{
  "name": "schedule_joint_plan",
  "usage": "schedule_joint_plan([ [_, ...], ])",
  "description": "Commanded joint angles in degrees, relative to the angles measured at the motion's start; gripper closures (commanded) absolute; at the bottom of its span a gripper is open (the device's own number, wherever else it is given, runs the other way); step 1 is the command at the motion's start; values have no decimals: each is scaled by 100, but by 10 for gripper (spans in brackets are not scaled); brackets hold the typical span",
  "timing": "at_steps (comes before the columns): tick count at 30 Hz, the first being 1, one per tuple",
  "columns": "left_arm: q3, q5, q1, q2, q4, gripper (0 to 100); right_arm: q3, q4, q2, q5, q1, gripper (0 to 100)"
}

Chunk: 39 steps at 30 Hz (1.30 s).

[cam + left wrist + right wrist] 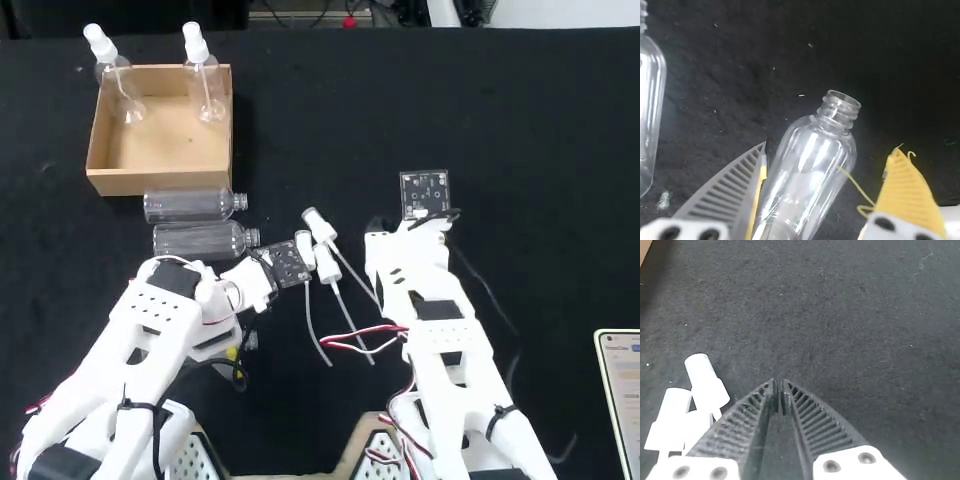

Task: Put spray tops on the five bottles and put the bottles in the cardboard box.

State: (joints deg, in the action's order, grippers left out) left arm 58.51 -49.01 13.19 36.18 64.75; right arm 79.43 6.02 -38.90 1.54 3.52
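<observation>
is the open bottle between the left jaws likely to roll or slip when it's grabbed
The bottle is clear, empty and thin-looking, so probably light and slightly squeezable. Its smooth, round sides may well slip or roll on the black cloth if the jaws pinch off-centre.

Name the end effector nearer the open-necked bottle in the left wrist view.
Left. The left end effector straddles the bottle; the right end effector sits shut beside the spray tops.
</observation>
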Motion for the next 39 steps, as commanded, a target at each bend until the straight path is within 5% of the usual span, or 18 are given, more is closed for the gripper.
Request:
schedule_joint_plan([
  [1,127,-44,4,62,-70,650,-295,-167,-4,26,-62,987],
  [23,189,-774,-198,70,44,652,-295,-167,-4,26,-62,987],
  [30,189,-782,-189,70,62,813,-295,-167,-4,26,-62,987],
  [39,-549,-774,-268,132,738,830,-295,-158,-4,26,-62,987],
])
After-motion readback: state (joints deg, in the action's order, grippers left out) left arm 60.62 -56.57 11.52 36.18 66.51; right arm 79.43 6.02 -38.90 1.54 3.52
